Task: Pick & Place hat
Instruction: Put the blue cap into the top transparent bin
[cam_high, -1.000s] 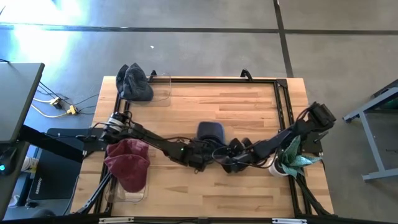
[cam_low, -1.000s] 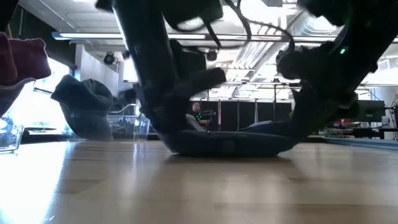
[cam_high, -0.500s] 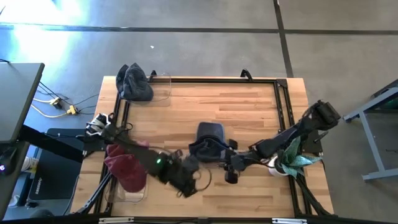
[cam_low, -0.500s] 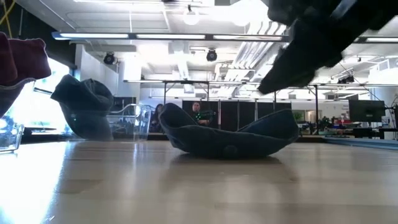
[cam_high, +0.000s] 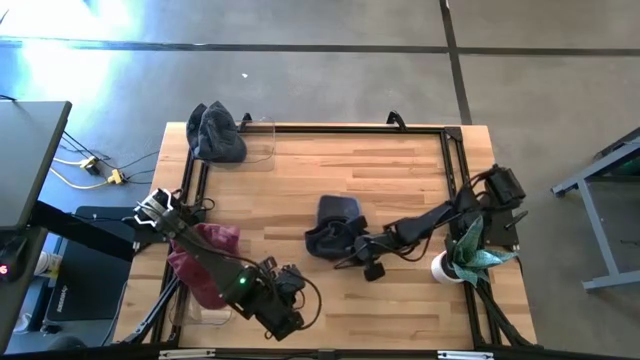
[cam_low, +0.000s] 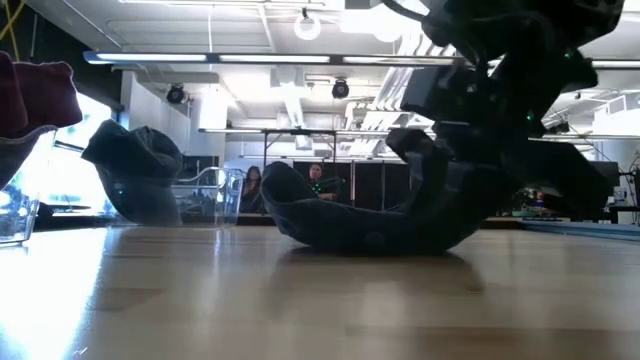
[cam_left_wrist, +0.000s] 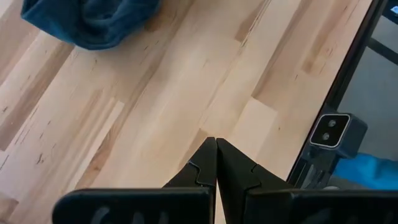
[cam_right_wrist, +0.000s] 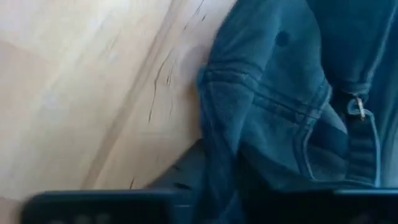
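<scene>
Denim stitching and a small metal buckle on the blue hat (cam_right_wrist: 292, 118) show only in the right wrist view, where the right gripper (cam_high: 352, 250) pinches its soft, crumpled edge at mid-table. Bare wood planks of the table (cam_high: 400, 170) lie open around it. The left gripper (cam_left_wrist: 216, 163), closed and empty, hangs near the front edge.

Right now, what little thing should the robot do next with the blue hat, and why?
Probably lift it a bit. The right hand is at the edge of the blue hat, with cloth between its fingers in the right wrist view, yet the hat lies on the table. The left hand is shut, away from it.
</scene>
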